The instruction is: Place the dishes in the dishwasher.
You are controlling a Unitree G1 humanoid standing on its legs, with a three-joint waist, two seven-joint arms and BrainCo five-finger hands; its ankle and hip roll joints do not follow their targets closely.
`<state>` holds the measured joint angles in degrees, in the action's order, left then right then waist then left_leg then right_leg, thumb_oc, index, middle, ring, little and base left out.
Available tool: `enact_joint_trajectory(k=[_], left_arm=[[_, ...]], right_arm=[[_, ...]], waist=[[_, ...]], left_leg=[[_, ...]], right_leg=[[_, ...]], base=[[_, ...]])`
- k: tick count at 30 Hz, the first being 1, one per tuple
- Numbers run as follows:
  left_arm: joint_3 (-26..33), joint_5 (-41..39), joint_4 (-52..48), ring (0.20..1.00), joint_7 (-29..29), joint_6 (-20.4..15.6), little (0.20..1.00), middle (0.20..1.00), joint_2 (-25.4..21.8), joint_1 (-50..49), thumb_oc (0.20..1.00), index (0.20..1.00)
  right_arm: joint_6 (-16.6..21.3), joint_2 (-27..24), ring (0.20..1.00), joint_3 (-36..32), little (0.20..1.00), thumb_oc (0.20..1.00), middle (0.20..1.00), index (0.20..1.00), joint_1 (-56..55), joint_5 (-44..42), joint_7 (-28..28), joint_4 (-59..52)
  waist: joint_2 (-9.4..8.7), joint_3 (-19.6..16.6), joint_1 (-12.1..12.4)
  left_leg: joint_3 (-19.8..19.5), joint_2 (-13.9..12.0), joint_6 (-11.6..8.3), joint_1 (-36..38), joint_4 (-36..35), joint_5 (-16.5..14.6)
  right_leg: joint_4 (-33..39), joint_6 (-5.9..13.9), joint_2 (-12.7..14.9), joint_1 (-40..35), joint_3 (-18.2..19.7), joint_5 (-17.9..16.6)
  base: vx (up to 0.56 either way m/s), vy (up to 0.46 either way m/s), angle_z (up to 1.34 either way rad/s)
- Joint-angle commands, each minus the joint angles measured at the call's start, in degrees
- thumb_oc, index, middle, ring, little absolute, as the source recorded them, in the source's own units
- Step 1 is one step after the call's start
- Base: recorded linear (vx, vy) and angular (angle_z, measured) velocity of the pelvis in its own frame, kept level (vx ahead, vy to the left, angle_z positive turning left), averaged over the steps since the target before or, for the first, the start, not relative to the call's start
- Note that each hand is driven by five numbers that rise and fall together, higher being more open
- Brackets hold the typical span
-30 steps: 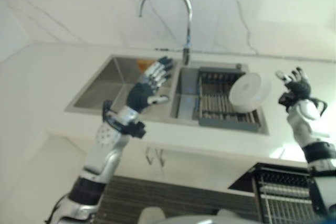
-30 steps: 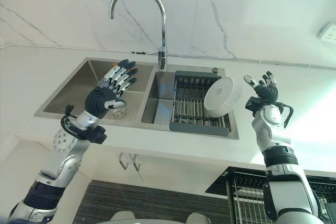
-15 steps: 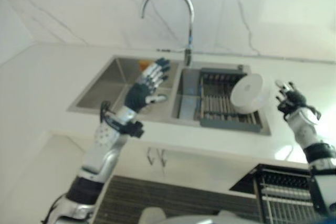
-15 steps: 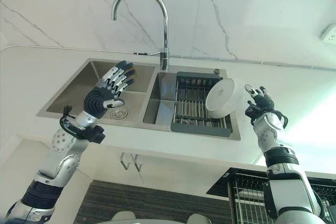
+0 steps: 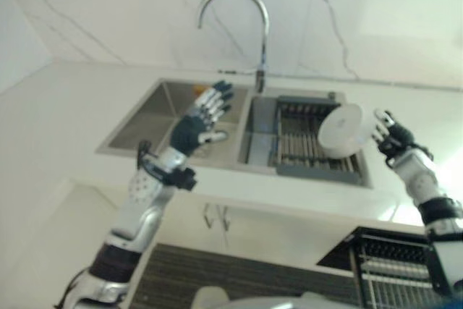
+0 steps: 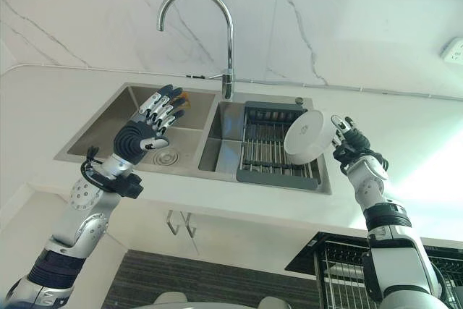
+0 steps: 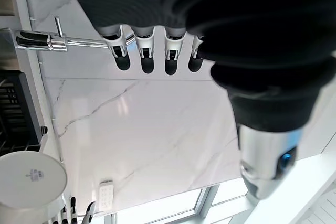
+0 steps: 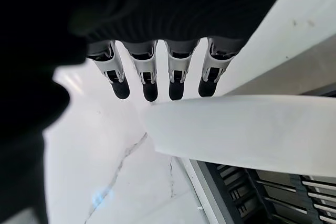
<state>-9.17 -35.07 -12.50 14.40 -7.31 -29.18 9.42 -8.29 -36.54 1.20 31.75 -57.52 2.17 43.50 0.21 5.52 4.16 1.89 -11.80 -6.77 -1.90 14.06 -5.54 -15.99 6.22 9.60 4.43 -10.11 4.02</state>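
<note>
We see the white bowl (image 6: 307, 136) tipped on edge at the right end of the dark drying rack (image 6: 269, 151) in the sink's (image 6: 108, 124) right basin, its flat base facing us and its mouth turned away toward the right hand (image 6: 346, 137). That hand, well clear a second ago, has come in to the bowl's rim with its fingers (image 8: 148, 76) straight and holding nothing. Our left hand (image 6: 145, 130) hovers over the left basin, fingers spread, much as before.

A small mark on the white bowl (image 7: 32, 174) cannot be read.
</note>
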Motion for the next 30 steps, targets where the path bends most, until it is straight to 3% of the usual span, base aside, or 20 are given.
enact_joint_trajectory(k=[1, 12, 30], left_arm=[[-1.24, -2.62, -1.12, 1.0, 0.02, -3.39, 1.0, 1.0, -1.68, 1.48, 1.0, 1.0], [-1.1, -2.69, -1.32, 1.0, 0.28, -2.58, 1.0, 1.0, -2.94, 1.58, 1.0, 1.0], [-0.81, -2.32, -1.39, 1.0, 0.42, -1.37, 1.0, 1.0, -3.7, 1.48, 1.0, 1.0]], right_arm=[[-0.5, -1.72, 1.0, -1.55, 1.0, 1.0, 1.0, 1.0, 4.47, -2.54, 2.52, 0.81], [-4.33, -1.58, 1.0, 0.19, 1.0, 1.0, 1.0, 1.0, 4.84, -2.39, 3.97, 1.89], [-3.03, -0.5, 1.0, 1.19, 1.0, 1.0, 1.0, 1.0, 7.83, -2.8, 4.33, 6.74]], waist=[[-1.29, -1.04, 1.85], [-1.32, -0.79, 2.05], [-0.65, -1.06, 2.84]], left_leg=[[2.64, -1.54, -1.17, -1.95, 3.13, -5.54], [2.74, -1.57, -1.25, -2.14, 3.13, -5.27], [2.72, -1.47, -1.14, -1.87, 3.13, -5.2]], right_leg=[[-1.2, 2.53, 3.73, -2.7, -2.96, 6.22], [-1.2, 2.85, 4.17, -2.85, -3.26, 6.1], [-1.2, 2.71, 4.18, -3.41, -3.5, 6.37]], base=[[0.0, 0.0, 0.0], [0.0, 0.0, 0.0], [0.0, 0.0, 0.0]])
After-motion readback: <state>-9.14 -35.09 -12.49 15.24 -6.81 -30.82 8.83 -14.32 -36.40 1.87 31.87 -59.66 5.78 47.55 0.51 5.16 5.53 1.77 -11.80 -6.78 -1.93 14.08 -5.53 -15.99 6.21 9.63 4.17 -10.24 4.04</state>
